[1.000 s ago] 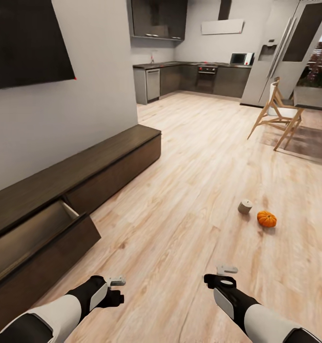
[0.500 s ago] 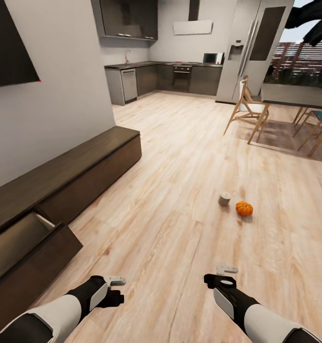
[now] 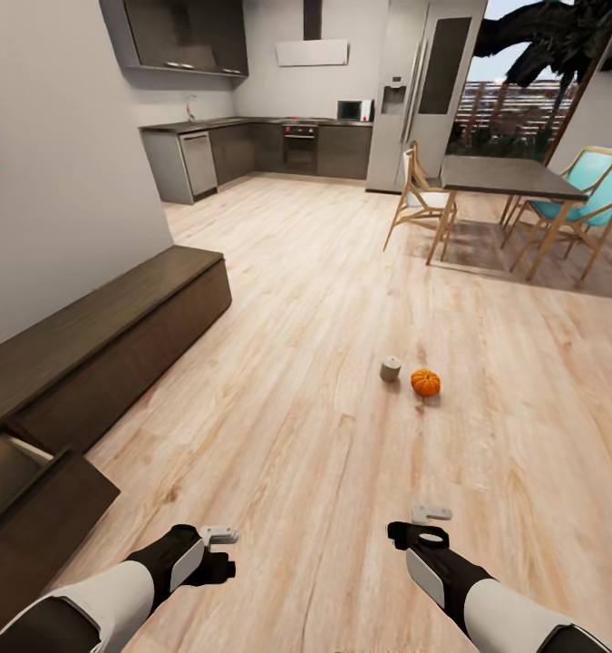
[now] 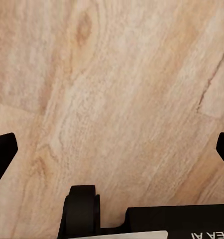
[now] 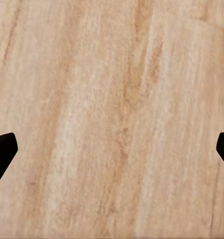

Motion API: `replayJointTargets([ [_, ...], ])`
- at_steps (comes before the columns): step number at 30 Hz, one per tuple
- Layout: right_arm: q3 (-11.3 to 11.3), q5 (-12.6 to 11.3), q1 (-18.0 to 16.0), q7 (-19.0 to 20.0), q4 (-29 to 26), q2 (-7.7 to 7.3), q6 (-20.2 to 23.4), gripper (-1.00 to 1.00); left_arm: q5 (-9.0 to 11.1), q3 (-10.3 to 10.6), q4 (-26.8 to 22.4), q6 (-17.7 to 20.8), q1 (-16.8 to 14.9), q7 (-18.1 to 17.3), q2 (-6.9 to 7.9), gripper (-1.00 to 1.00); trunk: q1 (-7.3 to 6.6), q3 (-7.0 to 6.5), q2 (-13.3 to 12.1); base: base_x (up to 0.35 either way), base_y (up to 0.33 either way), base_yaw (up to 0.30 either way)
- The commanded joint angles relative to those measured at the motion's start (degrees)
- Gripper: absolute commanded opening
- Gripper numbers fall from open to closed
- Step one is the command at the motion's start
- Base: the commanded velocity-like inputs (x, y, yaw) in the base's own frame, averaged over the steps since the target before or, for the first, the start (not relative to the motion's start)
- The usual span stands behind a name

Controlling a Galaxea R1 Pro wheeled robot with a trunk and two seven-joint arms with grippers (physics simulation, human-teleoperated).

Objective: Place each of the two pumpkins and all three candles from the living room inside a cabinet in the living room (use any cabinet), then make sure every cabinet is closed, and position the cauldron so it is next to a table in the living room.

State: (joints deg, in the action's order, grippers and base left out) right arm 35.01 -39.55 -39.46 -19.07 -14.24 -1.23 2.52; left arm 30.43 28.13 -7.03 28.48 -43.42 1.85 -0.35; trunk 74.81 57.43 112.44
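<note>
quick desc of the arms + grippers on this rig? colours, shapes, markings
Both arms: glossy white shells, black wrist sections. Left gripper and right gripper end in small pale grey blocks. The wrist views show black fingertips, and the left one a white label with mirrored "AXE" lettering. No cables visible.

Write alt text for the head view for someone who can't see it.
A pumpkin and a candle sit side by side on the wood floor, ahead of both arms. A dark cabinet along the left wall has one drawer open.

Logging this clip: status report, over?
Both end effectors open, empty, over bare floor: left, right. One pumpkin and one candle on floor ahead. Cabinet drawer open. Path unobstructed.
</note>
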Motion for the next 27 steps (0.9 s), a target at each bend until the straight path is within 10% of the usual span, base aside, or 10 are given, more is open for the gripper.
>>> replayJointTargets([
  [1,0.0,0.0,0.0,0.0,0.0,0.0,0.0,1.0,0.0,0.0,0.0,0.0,0.0,0.0,0.0,1.0,0.0,0.02,0.0,0.0,0.0,-0.282],
  [27,0.0,0.0,0.0,0.1,0.2,0.0,0.0,1.0,-0.1,-0.1,0.0,0.0,0.0,-0.1,0.08,1.0,0.0,0.55,0.0,0.055,0.0,-0.184],
])
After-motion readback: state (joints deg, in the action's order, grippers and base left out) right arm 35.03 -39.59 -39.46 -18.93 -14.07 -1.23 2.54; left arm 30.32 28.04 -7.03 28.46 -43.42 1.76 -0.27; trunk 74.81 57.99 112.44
